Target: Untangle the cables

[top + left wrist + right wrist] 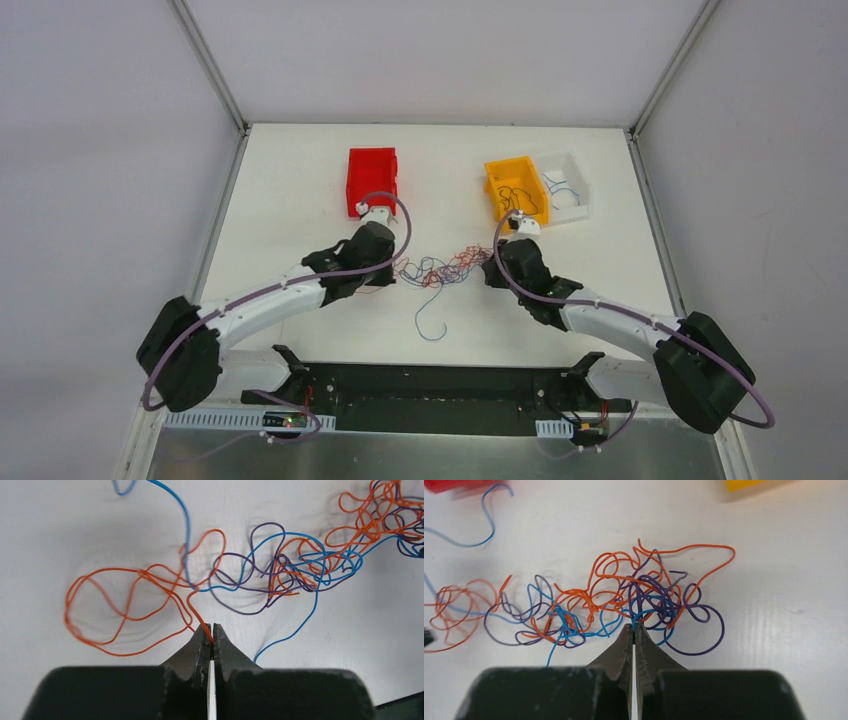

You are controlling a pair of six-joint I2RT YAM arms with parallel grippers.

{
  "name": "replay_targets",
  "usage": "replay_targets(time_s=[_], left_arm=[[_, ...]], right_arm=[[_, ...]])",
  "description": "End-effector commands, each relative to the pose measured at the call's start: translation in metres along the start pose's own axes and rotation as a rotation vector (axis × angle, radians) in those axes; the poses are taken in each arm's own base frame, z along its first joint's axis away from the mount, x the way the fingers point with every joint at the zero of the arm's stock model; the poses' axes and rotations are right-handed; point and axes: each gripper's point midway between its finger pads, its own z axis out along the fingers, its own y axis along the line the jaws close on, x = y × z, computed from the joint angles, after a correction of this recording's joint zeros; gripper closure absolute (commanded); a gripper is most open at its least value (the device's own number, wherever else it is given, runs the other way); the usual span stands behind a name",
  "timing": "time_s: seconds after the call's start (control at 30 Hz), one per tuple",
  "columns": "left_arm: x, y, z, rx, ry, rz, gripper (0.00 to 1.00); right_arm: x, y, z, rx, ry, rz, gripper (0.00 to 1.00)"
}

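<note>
Orange, blue and purple cables point(440, 270) are lying tangled mid-desk point(300, 200) between both arms. At the left wrist, the left end effector point(212, 630) is pinching an orange strand point(196, 611). At the right wrist, the right end effector point(634, 629) is nipping a blue strand point(640, 616) at the knot's edge.

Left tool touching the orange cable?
Touching. Left wrist view: the orange cable runs straight into the shut left tool, pinched between its tips.

White worktop point(290, 180) enclosed on three sides by plain pale-grey walls point(430, 50), evenly and softly lit.
</note>
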Motion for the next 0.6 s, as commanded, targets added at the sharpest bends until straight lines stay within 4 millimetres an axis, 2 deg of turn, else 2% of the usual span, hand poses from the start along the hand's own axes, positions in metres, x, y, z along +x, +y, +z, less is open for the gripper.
replay_targets(time_s=[0.0,0.1,0.2,0.37,0.57], left_arm=[[-0.028,0.034,-0.041,-0.059,-0.110,-0.044,1.00],[-0.036,0.069,-0.062,-0.145,-0.122,-0.095,1.00],[-0.040,0.096,-0.078,-0.215,-0.151,-0.135,1.00],[-0.049,0.114,-0.107,-0.268,-0.234,-0.169,1.00],[-0.056,0.135,-0.130,-0.372,-0.282,-0.148,1.00]], right_arm=[[-0.028,-0.043,-0.011,0.242,-0.159,0.069,1.00],[-0.036,-0.061,-0.019,0.324,-0.217,0.110,1.00],[-0.042,-0.067,-0.025,0.343,-0.260,0.137,1.00],[-0.052,-0.083,-0.042,0.393,-0.356,0.196,1.00],[-0.054,-0.081,-0.053,0.308,-0.425,0.237,1.00]])
